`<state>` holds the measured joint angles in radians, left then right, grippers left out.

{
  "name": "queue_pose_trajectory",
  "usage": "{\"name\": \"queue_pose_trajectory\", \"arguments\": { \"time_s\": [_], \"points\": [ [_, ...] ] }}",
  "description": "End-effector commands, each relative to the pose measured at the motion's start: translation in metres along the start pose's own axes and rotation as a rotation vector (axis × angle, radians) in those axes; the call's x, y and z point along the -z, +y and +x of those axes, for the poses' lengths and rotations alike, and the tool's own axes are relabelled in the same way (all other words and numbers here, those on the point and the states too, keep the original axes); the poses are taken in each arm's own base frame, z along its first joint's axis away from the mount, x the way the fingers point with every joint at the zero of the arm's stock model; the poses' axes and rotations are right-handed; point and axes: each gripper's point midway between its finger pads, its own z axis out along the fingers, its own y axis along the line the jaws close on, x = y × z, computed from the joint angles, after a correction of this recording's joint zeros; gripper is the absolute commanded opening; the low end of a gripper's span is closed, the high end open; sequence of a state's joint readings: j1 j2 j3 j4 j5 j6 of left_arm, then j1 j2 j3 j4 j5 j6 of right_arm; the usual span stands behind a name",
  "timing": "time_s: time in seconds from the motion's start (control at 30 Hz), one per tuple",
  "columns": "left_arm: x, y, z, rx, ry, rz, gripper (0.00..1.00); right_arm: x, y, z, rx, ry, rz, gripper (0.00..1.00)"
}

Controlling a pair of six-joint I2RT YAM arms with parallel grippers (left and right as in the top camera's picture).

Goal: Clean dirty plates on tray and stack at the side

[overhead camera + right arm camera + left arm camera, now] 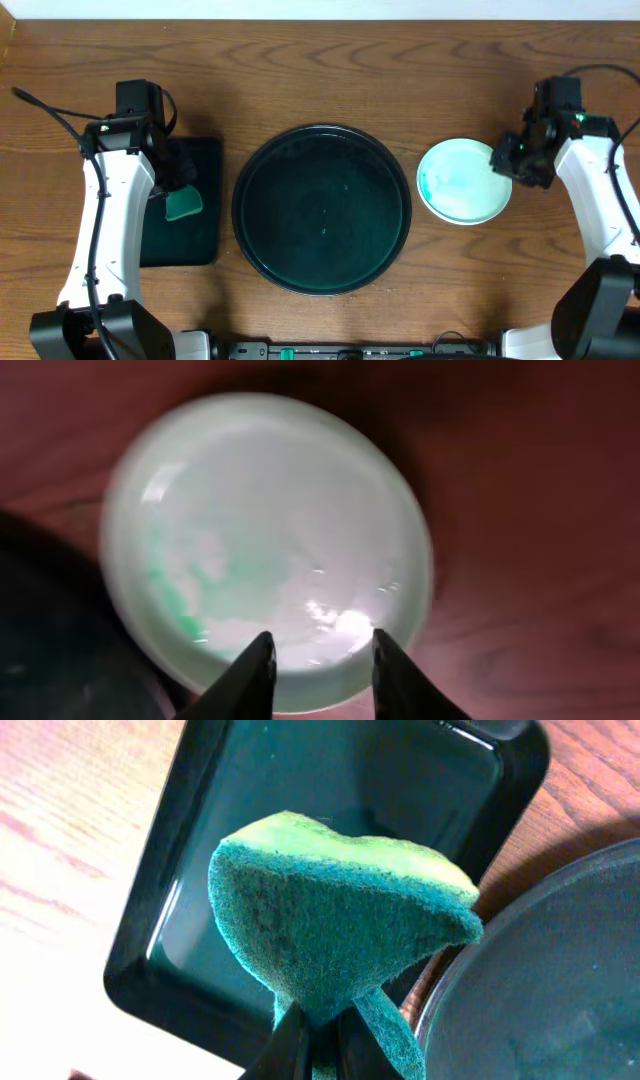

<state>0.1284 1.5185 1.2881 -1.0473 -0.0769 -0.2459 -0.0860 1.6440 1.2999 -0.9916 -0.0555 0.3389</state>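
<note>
Plate (463, 181) of pale turquoise lies flat on the wooden worktop (320, 70), at 3 o'clock from the large round black tray (322, 210) and just beside its rim with a thin gap between them. A faint green smear (430, 185) marks the plate's 9 o'clock side. Whether other plates lie under it cannot be told. The round tray sits in the middle of the worktop and its dark floor is bare.

The right hand (515, 160) is at the plate's 2 o'clock edge. In the right wrist view its two dark fingers (250, 680) stand apart, released, over the near rim of the plate (270, 530), which shows blurred in the gap between them. The green smear (175, 590) lies toward the side where the tray's dark edge (40, 630) comes into view.

The left hand (170, 170) is at 9 o'clock from the round tray, over the smaller rectangular black tray (200, 240). It is clenched on a green sponge (184, 205). The left wrist view shows the hand (320, 1020) pinching the middle of the sponge (340, 920), whose dark green scouring face is turned to the camera and whose yellow-green layer runs along the top. Behind the sponge is the glossy floor of the rectangular tray (300, 780), and the round tray's rim (540, 910) curves in at 4 o'clock of that view.
</note>
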Motion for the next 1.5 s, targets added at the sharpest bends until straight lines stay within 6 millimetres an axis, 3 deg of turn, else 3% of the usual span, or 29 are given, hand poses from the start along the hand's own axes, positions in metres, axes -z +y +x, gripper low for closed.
{"name": "queue_pose_trajectory", "arguments": {
  "time_s": [0.0,0.1,0.23,0.4,0.5,0.6,0.67,0.7,0.83,0.87,1.0,1.1,1.23,1.33,1.43,1.47],
  "points": [
    [-0.009,0.000,-0.001,-0.127,0.011,-0.003,0.07,0.022,0.031,-0.009,0.101,-0.055,-0.047,0.31],
    [-0.020,-0.003,-0.006,-0.228,0.008,-0.003,0.07,0.025,0.055,-0.006,0.163,-0.074,-0.072,0.33],
    [-0.042,-0.003,-0.010,-0.234,0.036,-0.010,0.07,0.026,0.079,0.001,0.238,-0.092,-0.088,0.34],
    [-0.073,-0.003,-0.014,-0.268,0.084,-0.018,0.09,0.026,0.092,0.007,0.284,-0.095,-0.103,0.35],
    [-0.092,-0.004,-0.010,-0.273,0.129,-0.026,0.16,0.026,0.097,0.010,0.316,-0.093,-0.106,0.35],
    [-0.097,-0.005,-0.006,-0.274,0.156,-0.021,0.43,0.026,0.100,0.013,0.326,-0.090,-0.108,0.35],
    [-0.094,-0.005,-0.007,-0.274,0.148,-0.020,0.63,0.026,0.101,0.014,0.336,-0.089,-0.112,0.35],
    [-0.092,-0.005,-0.008,-0.273,0.142,-0.019,0.65,0.026,0.102,0.014,0.344,-0.088,-0.115,0.35],
    [-0.069,-0.004,-0.014,-0.268,0.100,-0.007,0.66,0.026,0.103,0.015,0.356,-0.086,-0.120,0.35],
    [-0.060,-0.006,-0.016,-0.266,0.085,0.006,0.72,0.027,0.105,0.016,0.378,-0.082,-0.136,0.36],
    [-0.022,-0.019,-0.020,-0.254,-0.009,0.114,0.73,0.036,0.115,0.016,0.431,-0.089,-0.178,0.40],
    [0.000,-0.019,-0.019,-0.251,-0.057,0.140,0.73,0.053,0.119,0.013,0.436,-0.106,-0.185,0.42],
    [0.014,-0.017,-0.021,-0.248,-0.102,0.147,0.73,0.091,0.123,0.006,0.470,-0.166,-0.198,0.49],
    [0.015,-0.017,-0.021,-0.248,-0.105,0.147,0.73,0.128,0.123,0.002,0.470,-0.242,-0.217,0.58],
    [0.014,-0.017,-0.021,-0.248,-0.103,0.147,0.73,0.168,0.122,0.003,0.471,-0.325,-0.250,0.77],
    [0.014,-0.017,-0.021,-0.248,-0.102,0.147,0.73,0.181,0.121,0.004,0.472,-0.355,-0.261,0.99]
  ]
}}
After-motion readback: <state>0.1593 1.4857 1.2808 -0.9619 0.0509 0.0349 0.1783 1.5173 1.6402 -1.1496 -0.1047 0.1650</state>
